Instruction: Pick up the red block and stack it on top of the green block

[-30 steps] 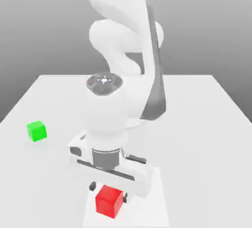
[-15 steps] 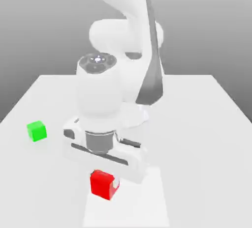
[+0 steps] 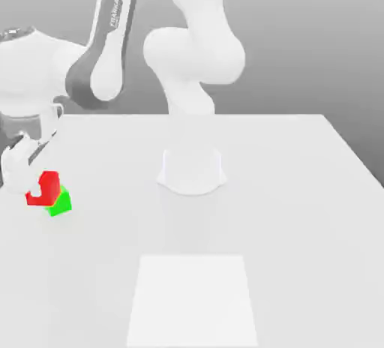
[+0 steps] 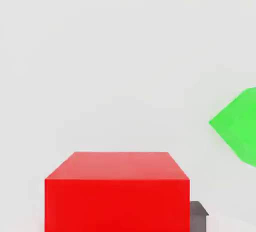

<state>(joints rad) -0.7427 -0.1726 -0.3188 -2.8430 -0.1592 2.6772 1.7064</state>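
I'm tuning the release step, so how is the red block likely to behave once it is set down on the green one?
The red block looks like a rigid, flat-faced cube, so it should probably sit rather than roll. Its smooth faces may be a bit slippery. In the hand view the green block lies off to one side, so a release now would likely tip or miss.

I see the red block [image 4: 117, 191] as smooth, evenly coloured plastic, its top face a shade lighter. The green block [image 4: 237, 125] looks equally smooth and flat-toned. My arm's shell [image 3: 196, 46] is glossy white with matt grey panels. The worktop [image 3: 285, 211] reads plain, matt white.
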